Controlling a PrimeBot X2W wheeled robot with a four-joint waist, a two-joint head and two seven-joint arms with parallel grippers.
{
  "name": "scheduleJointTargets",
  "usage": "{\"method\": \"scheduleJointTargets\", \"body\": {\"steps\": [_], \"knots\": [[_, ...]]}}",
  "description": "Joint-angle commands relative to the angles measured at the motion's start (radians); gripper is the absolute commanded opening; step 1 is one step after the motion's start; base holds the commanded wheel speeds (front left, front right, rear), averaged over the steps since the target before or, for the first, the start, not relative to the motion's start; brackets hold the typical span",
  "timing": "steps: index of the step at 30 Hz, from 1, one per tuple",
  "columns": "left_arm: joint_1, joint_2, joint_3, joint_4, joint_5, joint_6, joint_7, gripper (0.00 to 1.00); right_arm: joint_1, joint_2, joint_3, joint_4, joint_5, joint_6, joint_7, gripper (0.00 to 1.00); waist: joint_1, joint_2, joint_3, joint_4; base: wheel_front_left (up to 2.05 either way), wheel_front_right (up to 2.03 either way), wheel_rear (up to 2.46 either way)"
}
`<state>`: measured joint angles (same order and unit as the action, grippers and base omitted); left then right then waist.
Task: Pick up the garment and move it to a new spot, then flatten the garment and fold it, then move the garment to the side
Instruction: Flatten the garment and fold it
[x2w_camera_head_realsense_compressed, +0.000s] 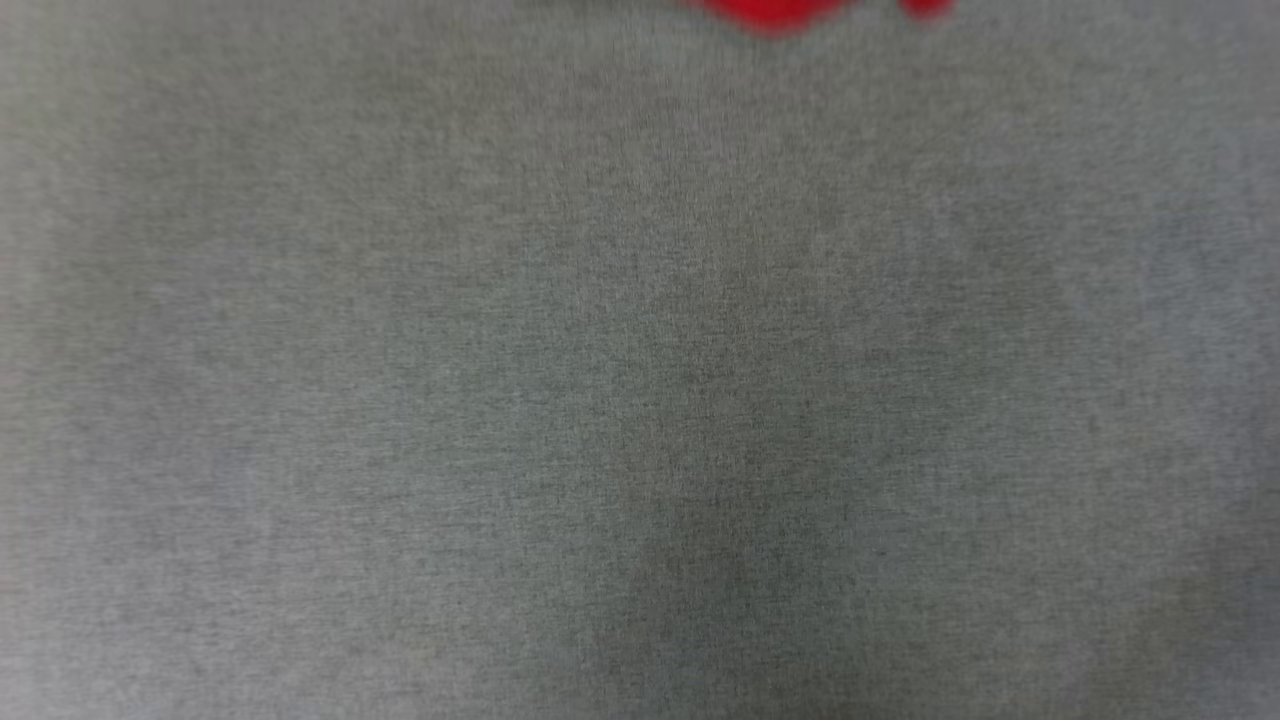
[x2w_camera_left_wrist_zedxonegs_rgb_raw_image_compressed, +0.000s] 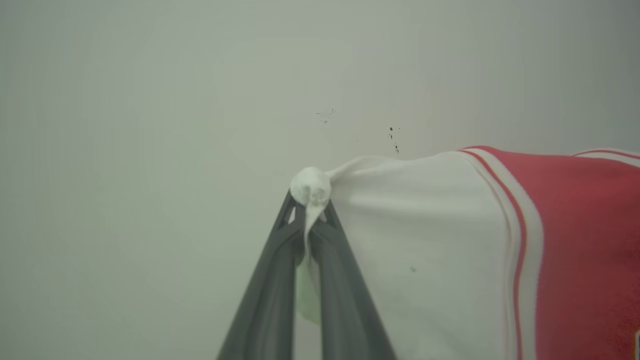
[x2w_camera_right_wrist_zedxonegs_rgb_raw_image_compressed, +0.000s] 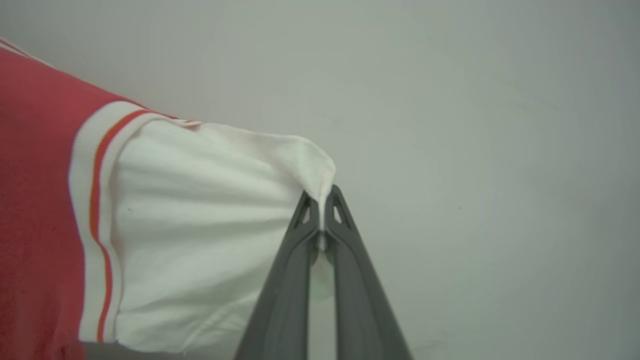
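Observation:
The garment (x2w_camera_left_wrist_zedxonegs_rgb_raw_image_compressed: 575, 240) is a red shirt with white short sleeves and white-and-red striped trim. In the left wrist view my left gripper (x2w_camera_left_wrist_zedxonegs_rgb_raw_image_compressed: 311, 205) is shut on the bunched tip of one white sleeve, which spreads off to the right. In the right wrist view my right gripper (x2w_camera_right_wrist_zedxonegs_rgb_raw_image_compressed: 321, 202) is shut on the corner of the other white sleeve of the garment (x2w_camera_right_wrist_zedxonegs_rgb_raw_image_compressed: 200, 225), with the red body further left. The shirt hangs stretched between both grippers in front of a pale wall. In the blurred head view a strip of the red garment (x2w_camera_head_realsense_compressed: 775, 12) peeks in at the top edge.
A grey cloth surface (x2w_camera_head_realsense_compressed: 640, 400) spreads across the head view. A plain pale wall (x2w_camera_left_wrist_zedxonegs_rgb_raw_image_compressed: 200, 100) stands behind the held shirt in both wrist views, with a few small dark specks in the left one.

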<state>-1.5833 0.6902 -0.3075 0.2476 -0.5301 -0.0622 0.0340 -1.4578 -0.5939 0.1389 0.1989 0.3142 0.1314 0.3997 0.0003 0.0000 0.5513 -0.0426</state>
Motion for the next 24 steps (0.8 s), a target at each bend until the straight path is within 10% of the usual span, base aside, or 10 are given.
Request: {"method": "scheduleJointTargets", "body": {"steps": [1,12,24], "knots": [[-0.021,-0.015,-0.005,0.024,0.008,-0.005,-0.018,0.00,-0.029,0.004,-0.001,0.024,-0.017,-0.001,-0.018,0.00,-0.0003,0.0000,0.053,-0.001,0.00,0.00,0.00],[-0.085,-0.099,-0.108,0.266,0.067,-0.046,-0.192,0.00,-0.142,0.091,-0.016,0.264,-0.153,-0.001,-0.231,0.00,-0.0003,0.0000,0.124,0.028,0.00,0.00,0.00],[0.455,-0.152,-0.189,0.250,-0.002,-0.038,-0.282,0.00,0.280,0.094,0.073,0.363,-0.031,-0.001,-0.335,0.00,-0.0003,0.0000,-0.052,0.048,0.00,0.00,0.00]]}}
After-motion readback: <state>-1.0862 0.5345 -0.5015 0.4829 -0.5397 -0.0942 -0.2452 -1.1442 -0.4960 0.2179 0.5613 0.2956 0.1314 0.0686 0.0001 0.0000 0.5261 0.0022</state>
